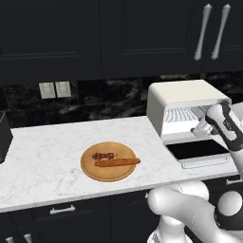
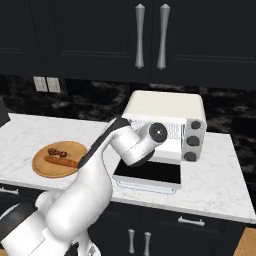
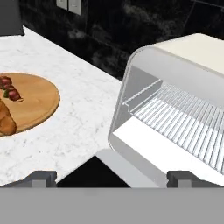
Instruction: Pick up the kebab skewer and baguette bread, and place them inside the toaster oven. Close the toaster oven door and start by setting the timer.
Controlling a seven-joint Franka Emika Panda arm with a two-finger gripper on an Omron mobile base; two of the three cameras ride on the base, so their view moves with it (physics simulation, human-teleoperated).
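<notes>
Gripper [image 3: 112, 177] hangs released in front of the toaster oven [image 1: 182, 102], its 2 dark fingertips [image 3: 39, 178] spread wide apart with nothing between them, above the lowered toaster oven door [image 3: 94, 170]. In the hand view the oven's mouth gapes open, with the wire rack [image 3: 183, 118] bare inside the pale cavity. That door [image 2: 147, 173] lies flat on the marble counter [image 1: 47, 156] at the oven's foot, dark glass facing up. To the left of the toaster oven, well apart from it, a round wooden board [image 1: 109, 161] rests on the counter. On this board the kebab skewer [image 1: 103, 155] sits on the side toward the wall, and the baguette bread [image 1: 117, 162] lies just beside it, on the nearer side. 3 dark knobs [image 2: 191, 140] run down the oven's right face.
</notes>
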